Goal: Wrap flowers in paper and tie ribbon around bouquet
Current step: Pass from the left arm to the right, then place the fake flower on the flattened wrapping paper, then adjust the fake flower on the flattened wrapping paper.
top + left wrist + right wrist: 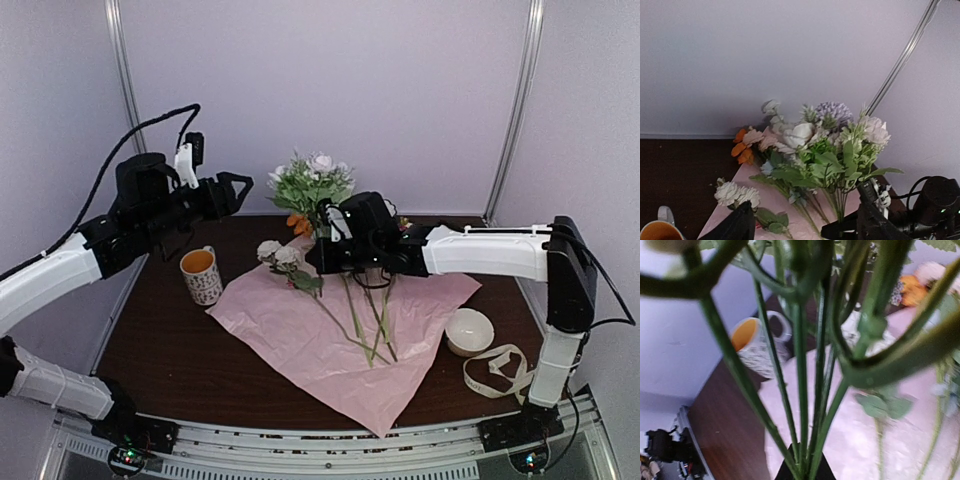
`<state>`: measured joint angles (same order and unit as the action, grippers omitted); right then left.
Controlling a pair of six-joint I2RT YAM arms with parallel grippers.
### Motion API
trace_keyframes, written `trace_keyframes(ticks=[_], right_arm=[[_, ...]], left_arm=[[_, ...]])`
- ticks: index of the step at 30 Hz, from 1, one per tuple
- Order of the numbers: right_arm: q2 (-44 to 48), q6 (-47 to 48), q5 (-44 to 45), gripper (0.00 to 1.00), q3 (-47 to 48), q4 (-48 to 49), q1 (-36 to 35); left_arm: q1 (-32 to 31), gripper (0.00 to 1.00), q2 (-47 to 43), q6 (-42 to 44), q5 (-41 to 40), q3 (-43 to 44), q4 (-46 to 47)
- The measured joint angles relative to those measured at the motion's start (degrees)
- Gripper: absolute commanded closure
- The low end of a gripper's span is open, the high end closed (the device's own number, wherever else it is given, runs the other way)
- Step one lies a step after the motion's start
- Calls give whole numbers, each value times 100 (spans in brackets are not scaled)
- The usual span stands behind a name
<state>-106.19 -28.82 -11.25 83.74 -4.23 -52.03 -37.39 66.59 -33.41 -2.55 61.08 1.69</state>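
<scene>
- One table (170, 350), dark brown, fills the lower half of the top view and carries everything else.
- One paper (320, 350), crinkled and pale pink side up, lies spread flat at the centre of the table. One corner points toward the bottom edge of the frame.
- Two arms, each with one tool.
  - The left tool (244, 194) hangs in the upper left of the top view with its fingers apart. It grips nothing and is apart from the flowers.
  - The right tool (322, 240) sits at centre frame above the paper's far edge, fingers together and clamped on green stems (801, 390).
- One bunch of flowers (315, 182) stands upright in the right tool. Its leafy head of white and pale pink blooms rises above the tool, between the two tools.
- At least three loose stems (365, 320) lie on the paper below the right tool; they overlap, so the count is uncertain.
- One white-bloomed sprig (278, 252) lies at the paper's upper left edge, just left of the right tool.
- One mug (201, 275), patterned and orange inside, stands just left of the paper, below the left tool.
- One white bowl (468, 330) sits at the paper's right edge.
- One ribbon (497, 372), cream and looped, lies at lower right, near the bowl.
</scene>
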Motion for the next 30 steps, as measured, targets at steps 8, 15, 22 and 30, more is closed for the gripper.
trace_keyframes(ticks=[8, 15, 22, 30], right_arm=[[-262, -562, 546, 52, -778, -551, 372], [-229, -601, 730, 38, -977, -802, 439], [1399, -479, 1137, 43, -1886, -1029, 1117], [544, -103, 1657, 51, -1220, -1650, 2365]], left_arm=[[7, 28, 1593, 306, -544, 227, -1777], [96, 43, 3104, 601, -466, 1093, -2656], [280, 55, 3801, 824, -409, 1720, -2909], [492, 57, 4837, 962, -361, 2481, -3274]])
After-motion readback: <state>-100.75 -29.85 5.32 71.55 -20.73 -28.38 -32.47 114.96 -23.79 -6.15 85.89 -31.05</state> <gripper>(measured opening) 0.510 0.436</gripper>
